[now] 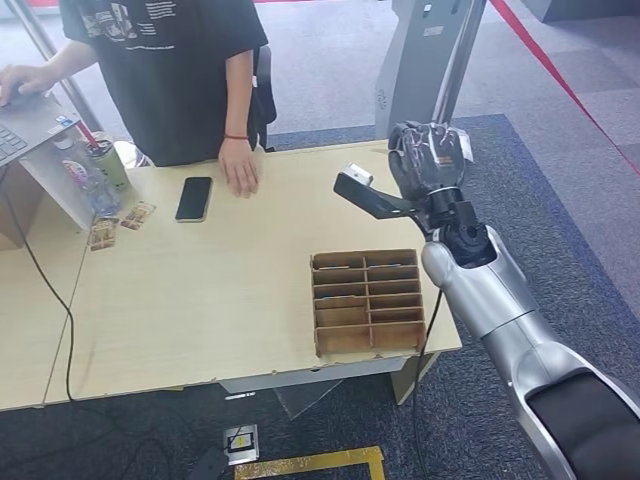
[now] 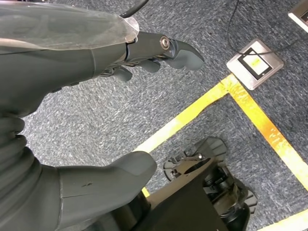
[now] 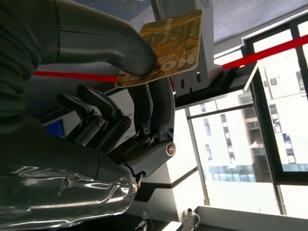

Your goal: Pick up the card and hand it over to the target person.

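Beyond the wooden table (image 1: 226,290) and its slotted tray (image 1: 367,300), the right hand (image 1: 426,160) pinches the card (image 3: 171,45) aloft at the far edge, lift apparently complete; next move calls for reaching toward the person (image 1: 166,70), while left hand (image 2: 109,62) hangs slack, holding nothing.

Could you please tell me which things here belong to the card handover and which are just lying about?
Job: card, pinched by the right hand; the person behind the table.
Lying about: phone, wooden organizer, laptop, cup.
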`<control>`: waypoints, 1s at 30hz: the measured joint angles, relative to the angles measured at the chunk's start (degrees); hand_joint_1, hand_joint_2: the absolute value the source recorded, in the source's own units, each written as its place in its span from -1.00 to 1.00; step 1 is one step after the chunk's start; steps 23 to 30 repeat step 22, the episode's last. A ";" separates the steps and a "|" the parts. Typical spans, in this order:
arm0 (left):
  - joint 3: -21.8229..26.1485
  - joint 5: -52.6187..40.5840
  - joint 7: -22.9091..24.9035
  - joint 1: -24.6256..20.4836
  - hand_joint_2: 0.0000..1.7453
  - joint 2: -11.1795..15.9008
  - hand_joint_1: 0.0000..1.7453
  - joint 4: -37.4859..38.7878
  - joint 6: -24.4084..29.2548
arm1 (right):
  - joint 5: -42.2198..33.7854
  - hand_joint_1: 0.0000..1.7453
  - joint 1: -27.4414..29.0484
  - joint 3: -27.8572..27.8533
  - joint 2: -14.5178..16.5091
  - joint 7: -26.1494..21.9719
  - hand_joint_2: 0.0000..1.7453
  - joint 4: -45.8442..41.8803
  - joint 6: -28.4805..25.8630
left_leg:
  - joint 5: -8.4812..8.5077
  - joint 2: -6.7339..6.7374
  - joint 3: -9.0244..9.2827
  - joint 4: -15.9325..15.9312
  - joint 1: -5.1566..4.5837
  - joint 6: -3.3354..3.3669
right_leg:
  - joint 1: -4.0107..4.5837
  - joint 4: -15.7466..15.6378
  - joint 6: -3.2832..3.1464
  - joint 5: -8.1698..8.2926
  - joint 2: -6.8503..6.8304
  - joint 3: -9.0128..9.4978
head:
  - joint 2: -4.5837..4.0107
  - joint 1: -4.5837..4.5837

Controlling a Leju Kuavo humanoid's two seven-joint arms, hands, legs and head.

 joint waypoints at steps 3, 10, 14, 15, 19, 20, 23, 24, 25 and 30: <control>0.00 -0.01 0.03 0.01 1.00 0.01 -1.00 0.03 -0.01 | -0.03 1.00 -0.03 0.13 -0.05 -0.02 1.00 0.38 -0.01 | -0.02 -0.09 0.01 0.01 0.00 0.01 | 0.00 0.00 0.02 -0.04 -0.05 0.04 | 0.00 0.00; 0.01 -0.04 0.06 0.16 1.00 -0.01 -1.00 0.06 -0.01 | -0.19 1.00 -0.19 0.70 0.23 -0.14 1.00 1.22 -0.22 | 0.00 -0.12 0.01 0.00 0.02 -0.01 | 0.01 -0.03 0.01 -0.04 -0.10 0.05 | 0.00 0.00; 0.08 0.00 0.04 0.22 1.00 -0.02 -1.00 0.06 0.04 | -0.28 1.00 -0.45 1.00 0.38 -0.15 1.00 1.42 -0.20 | -0.01 -0.14 0.00 0.01 0.01 -0.01 | 0.01 0.00 0.01 -0.05 -0.11 0.03 | 0.00 0.00; 0.09 0.00 0.03 0.24 1.00 -0.03 -1.00 0.06 0.05 | -0.30 1.00 -0.52 1.06 0.40 -0.18 1.00 1.44 -0.11 | -0.01 -0.14 0.00 0.02 0.01 -0.01 | 0.01 0.00 0.01 -0.06 -0.11 0.03 | 0.00 0.00; 0.17 0.06 0.03 0.33 1.00 -0.04 -1.00 0.05 0.06 | -0.72 1.00 -0.45 1.25 0.35 -0.50 1.00 1.25 0.19 | -0.02 -0.13 -0.01 0.03 0.01 0.00 | 0.00 0.02 0.02 -0.06 -0.10 0.03 | 0.00 0.00; 0.22 0.09 0.01 0.37 1.00 -0.05 -1.00 0.05 0.06 | -1.26 0.67 -0.26 1.27 0.29 -0.83 1.00 0.91 0.36 | -0.01 -0.13 -0.02 0.03 0.01 0.00 | 0.00 0.02 0.02 -0.06 -0.11 0.02 | 0.00 0.00; 0.33 0.18 -0.01 0.45 1.00 -0.05 -1.00 0.04 0.08 | -2.00 -0.11 0.07 1.37 0.14 -1.37 1.00 0.25 0.53 | -0.01 -0.12 -0.02 0.02 0.02 0.00 | 0.01 0.01 0.02 -0.05 -0.11 0.02 | 0.00 0.00; 0.33 0.18 -0.01 0.45 1.00 -0.05 -1.00 0.04 0.08 | -2.00 -0.11 0.07 1.37 0.14 -1.37 1.00 0.25 0.53 | -0.01 -0.12 -0.02 0.02 0.02 0.00 | 0.01 0.01 0.02 -0.05 -0.11 0.02 | 0.00 0.00; 0.33 0.18 -0.01 0.45 1.00 -0.05 -1.00 0.04 0.08 | -2.00 -0.11 0.07 1.37 0.14 -1.37 1.00 0.25 0.53 | -0.01 -0.12 -0.02 0.02 0.02 0.00 | 0.01 0.01 0.02 -0.05 -0.11 0.02 | 0.00 0.00; 0.33 0.18 -0.01 0.45 1.00 -0.05 -1.00 0.04 0.08 | -2.00 -0.11 0.07 1.37 0.14 -1.37 1.00 0.25 0.53 | -0.01 -0.12 -0.02 0.02 0.02 0.00 | 0.01 0.01 0.02 -0.05 -0.11 0.02 | 0.00 0.00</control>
